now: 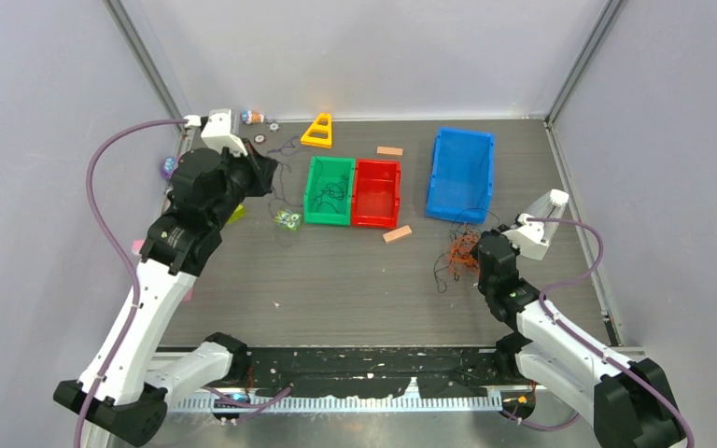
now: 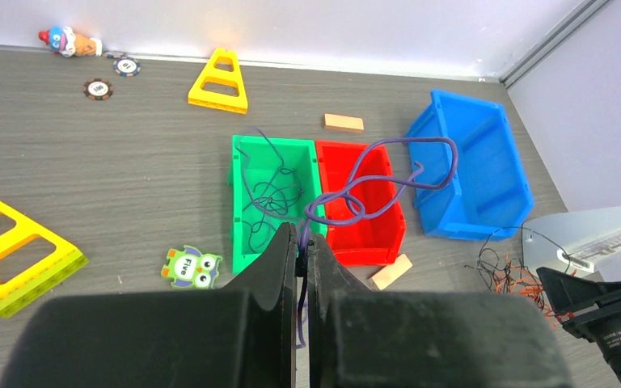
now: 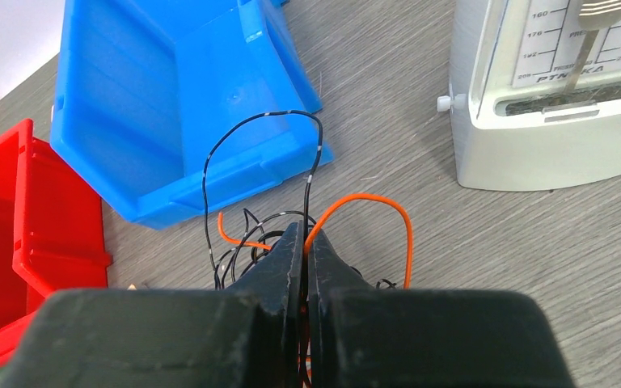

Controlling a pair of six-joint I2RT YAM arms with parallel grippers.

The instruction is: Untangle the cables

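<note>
A clump of thin orange and black cables point(image 1: 462, 252) lies on the table in front of the blue bin point(image 1: 462, 173). My right gripper point(image 1: 479, 254) sits at that clump. In the right wrist view it point(image 3: 306, 234) is shut on an orange strand point(image 3: 372, 198) and a black strand point(image 3: 259, 121) that loop up from the tips. My left gripper point(image 2: 303, 236) is shut on a purple cable point(image 2: 388, 174), which loops out from the tips. It hangs to the left of the green bin point(image 1: 309, 191), which holds several dark strands point(image 2: 271, 194).
A white metronome point(image 3: 550, 97) stands to the right of the clump. Two wooden blocks point(image 1: 389, 150) point(image 1: 397, 234), yellow triangles point(image 1: 318, 131) point(image 2: 20, 255), an owl piece point(image 2: 192, 267), poker chips point(image 2: 98, 89) and a small toy figure point(image 2: 69, 40) lie about the bins.
</note>
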